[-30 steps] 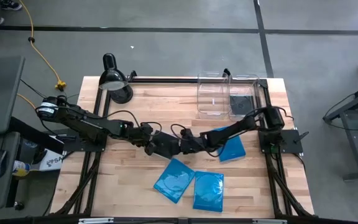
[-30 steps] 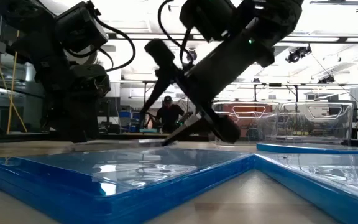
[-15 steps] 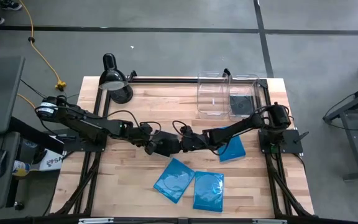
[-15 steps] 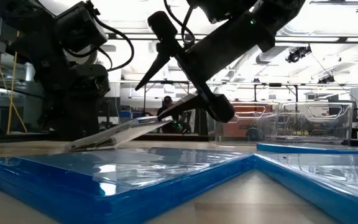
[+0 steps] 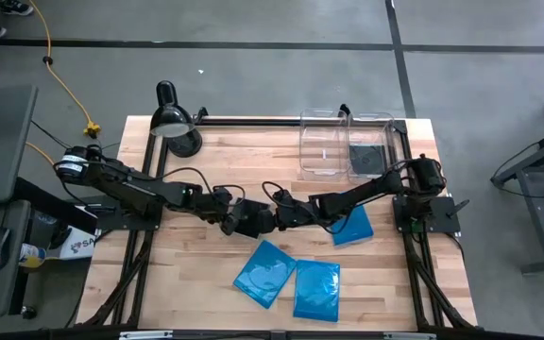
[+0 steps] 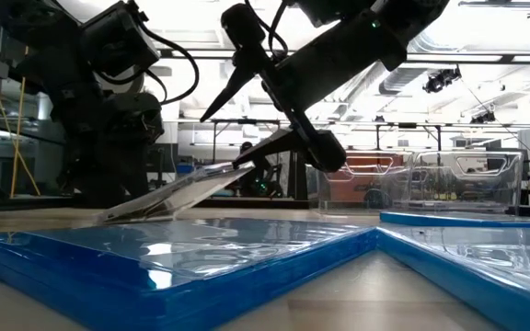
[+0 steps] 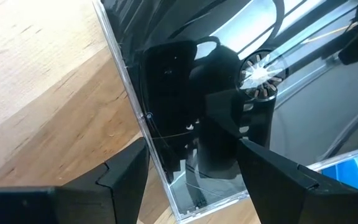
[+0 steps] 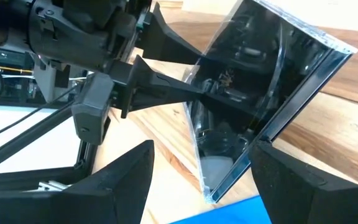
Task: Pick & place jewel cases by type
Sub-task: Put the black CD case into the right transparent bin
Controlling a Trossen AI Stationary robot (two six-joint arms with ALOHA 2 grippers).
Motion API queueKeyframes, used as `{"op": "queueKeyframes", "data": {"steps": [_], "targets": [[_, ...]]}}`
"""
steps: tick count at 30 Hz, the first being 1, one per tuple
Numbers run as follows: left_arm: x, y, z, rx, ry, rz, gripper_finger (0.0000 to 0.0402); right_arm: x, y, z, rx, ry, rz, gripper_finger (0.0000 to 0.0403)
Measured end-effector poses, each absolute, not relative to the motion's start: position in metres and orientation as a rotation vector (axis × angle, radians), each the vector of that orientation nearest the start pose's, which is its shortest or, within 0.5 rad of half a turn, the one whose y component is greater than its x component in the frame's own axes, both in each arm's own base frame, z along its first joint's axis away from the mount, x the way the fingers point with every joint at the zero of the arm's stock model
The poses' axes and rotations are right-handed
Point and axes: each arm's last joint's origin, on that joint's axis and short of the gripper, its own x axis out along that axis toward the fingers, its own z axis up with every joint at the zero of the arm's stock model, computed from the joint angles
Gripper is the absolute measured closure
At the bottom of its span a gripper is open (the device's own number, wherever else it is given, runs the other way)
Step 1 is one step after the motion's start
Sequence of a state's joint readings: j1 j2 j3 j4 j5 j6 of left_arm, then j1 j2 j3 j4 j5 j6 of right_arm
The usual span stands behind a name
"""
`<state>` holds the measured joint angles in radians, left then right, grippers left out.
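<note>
One black jewel case (image 6: 187,190) is sitting tilted on the table (image 5: 196,279), well in front of the two clear bins (image 5: 321,146) and off to their left, one edge down on the wood and the other raised. The left end effector (image 7: 191,149) is reaching in from the left with its fingers part open, one on each side of the case's low end, and is not clamping it as far as can be seen. The right end effector (image 8: 204,149) is meeting it from the bins' side, fingers also part open, one of them touching the raised edge and apparently propping it up rather than gripping.

Three blue jewel cases (image 5: 264,272) are lying flat and unsorted in front of the bins: two just beside each other near the table's front edge, and one (image 5: 352,227) nearer the right-hand bin. That bin (image 5: 371,142) is already holding something flat and dark (image 5: 366,159), probably black cases, though their number cannot be told; the left-hand bin appears empty. By that reckoning the sorting is looking under halfway done, with this black case and all the blue ones left to place.
</note>
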<state>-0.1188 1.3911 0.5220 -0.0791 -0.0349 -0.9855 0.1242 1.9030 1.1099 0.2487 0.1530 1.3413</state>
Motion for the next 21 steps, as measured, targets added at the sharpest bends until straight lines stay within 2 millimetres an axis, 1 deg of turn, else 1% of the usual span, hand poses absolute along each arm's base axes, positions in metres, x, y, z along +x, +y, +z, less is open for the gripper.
{"op": "queueKeyframes", "data": {"steps": [11, 15, 21], "targets": [[0.234, -0.027, 0.138, -0.858, 0.871, 0.387, 0.0166, 0.398, 0.046, 0.167, 1.216, 0.497, -0.389, 0.0158], [0.236, -0.027, 0.139, -0.908, 0.842, 0.398, 0.0166, 0.395, 0.045, 0.163, 1.210, 0.529, -0.446, 0.0158], [0.241, -0.028, 0.139, -0.940, 0.813, 0.390, 0.0166, 0.388, 0.042, 0.155, 1.183, 0.579, -0.567, 0.0158]]}}
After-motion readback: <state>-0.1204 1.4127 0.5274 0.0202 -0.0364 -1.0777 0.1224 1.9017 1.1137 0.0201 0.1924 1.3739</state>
